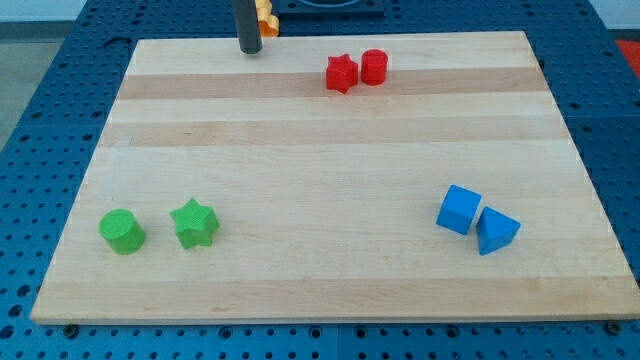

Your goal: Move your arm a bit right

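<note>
My tip (248, 49) stands at the top edge of the wooden board (330, 180), left of centre. Right beside the rod, on its right, a yellow-orange block (266, 18) shows at the view's top, partly hidden; its shape cannot be made out. A red star (341, 73) and a red cylinder (374, 67) sit side by side to the right of my tip, apart from it. A green cylinder (122, 232) and a green star (194, 223) lie at the lower left. A blue cube (459, 210) and a blue wedge-like block (496, 230) touch at the lower right.
The board lies on a blue perforated table (50, 100) that shows on all sides. A dark object (330, 5) sits beyond the board's top edge.
</note>
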Robot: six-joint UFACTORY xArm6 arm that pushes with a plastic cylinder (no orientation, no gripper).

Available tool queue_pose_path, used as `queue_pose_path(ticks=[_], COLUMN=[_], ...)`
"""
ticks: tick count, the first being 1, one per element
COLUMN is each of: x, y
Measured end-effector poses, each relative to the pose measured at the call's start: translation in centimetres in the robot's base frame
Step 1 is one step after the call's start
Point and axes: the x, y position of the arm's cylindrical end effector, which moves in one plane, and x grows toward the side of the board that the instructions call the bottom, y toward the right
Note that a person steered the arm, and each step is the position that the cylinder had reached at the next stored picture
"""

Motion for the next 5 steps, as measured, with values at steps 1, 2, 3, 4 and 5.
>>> queue_pose_path(ticks=[1,2,3,4,5], x=[-1.0,-1.8,-1.7,-1.7,-1.7], y=[8.5,17.0,21.4,21.9,21.9])
